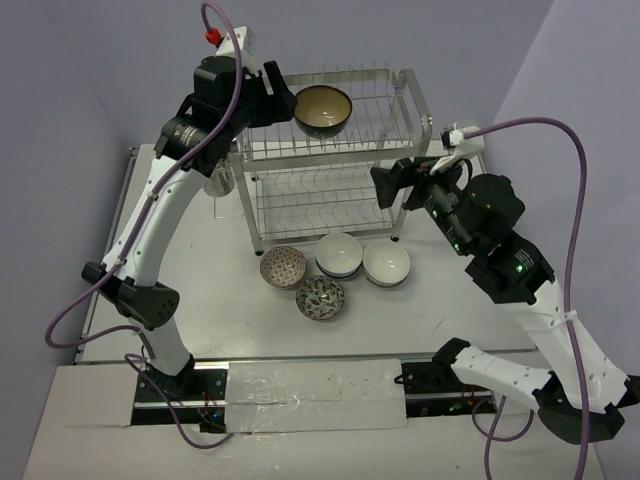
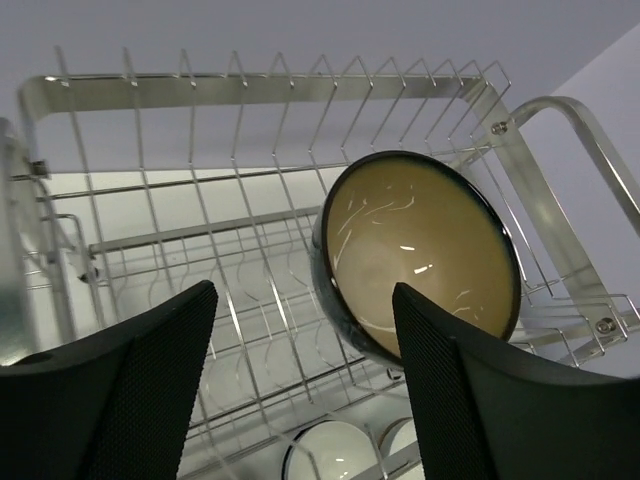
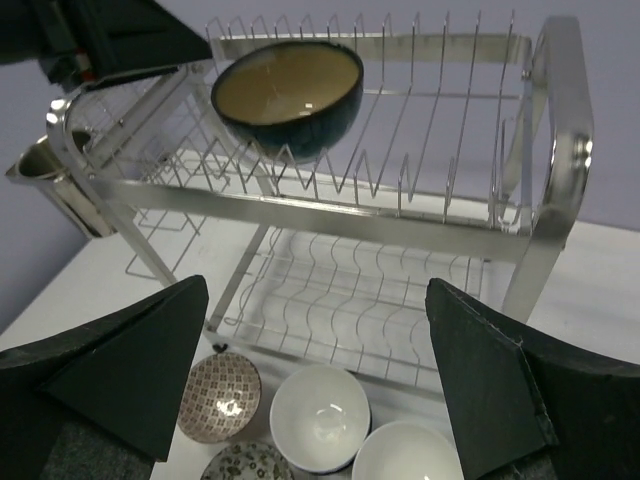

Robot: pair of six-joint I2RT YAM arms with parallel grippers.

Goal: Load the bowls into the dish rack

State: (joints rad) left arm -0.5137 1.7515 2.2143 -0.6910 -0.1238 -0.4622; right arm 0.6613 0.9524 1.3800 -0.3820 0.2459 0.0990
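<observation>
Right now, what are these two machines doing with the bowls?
Two robot arms are loading bowls into a shiny two-tier steel wire rack. A teal bowl with a brown inside leans in its top tier, beside the open left gripper. The open right gripper hovers nearby. Two white bowls and two patterned ones wait on the table.

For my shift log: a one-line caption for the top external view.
Teal bowl in the dish rack, upper tier, open left hand beside it; four bowls wait in front.

White shells and black joints on left arm and right arm. A purple cable loops along each. Red plug on left wrist, green lights on right. Both left pincer and right pincer: black wedge fingers, mesh texture.
</observation>
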